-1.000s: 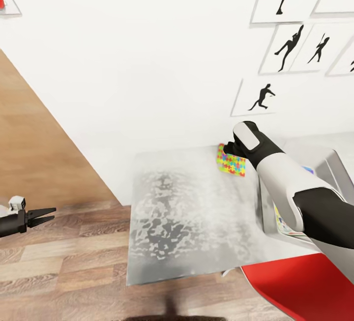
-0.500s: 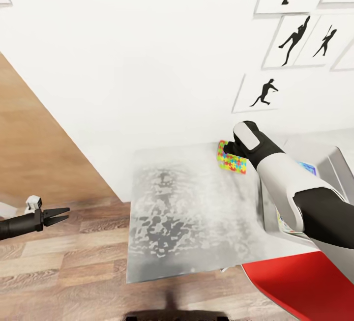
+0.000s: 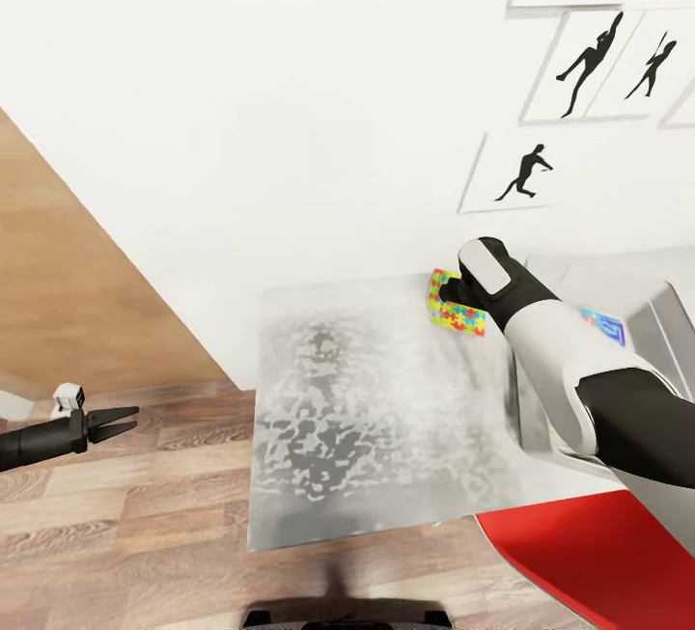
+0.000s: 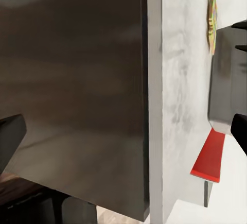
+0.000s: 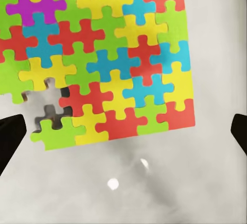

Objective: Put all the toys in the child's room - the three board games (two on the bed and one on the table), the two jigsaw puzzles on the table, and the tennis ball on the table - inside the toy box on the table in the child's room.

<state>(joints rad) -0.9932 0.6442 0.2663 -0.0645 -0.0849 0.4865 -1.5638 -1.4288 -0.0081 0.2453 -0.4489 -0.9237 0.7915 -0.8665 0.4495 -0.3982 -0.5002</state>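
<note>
Landmark: table [image 3: 376,418], pale grey top, set against the white wall, far edge under the silhouette pictures [image 3: 526,172].
Jigsaw puzzle [image 3: 454,307]: flat on the table top at the far edge, close to the wall, just beside the toy box; multicolour pieces, one small gap among them in the right wrist view [image 5: 103,54].
Toy box [image 3: 642,321]: grey bin on the table's right end, sloped walls; a blue-printed flat item [image 3: 603,324] inside, likely a board game, mostly hidden by the arm.
Right gripper [image 3: 450,294]: poised over the puzzle's near edge, pointing down at the table top; fingers spread wide, black tips at both margins of the wrist view [image 5: 11,141], nothing between them. Spread probably chosen to straddle the thin mat's edge.
Left gripper [image 3: 116,418]: off the table's left side, over the wood floor [image 3: 125,514], well apart from the puzzle; jaws parted, empty. Looks parked out of the way so the right arm works alone.
Red chair [image 3: 598,562]: below the table's near right corner.
Step in hand: closing in on the puzzle, grasp not yet made.
Difficulty: mat thin and lying flush, little to pinch; a slide toward an edge or a tilt may be needed.
Next: short carry, since the box stands just beside.
</note>
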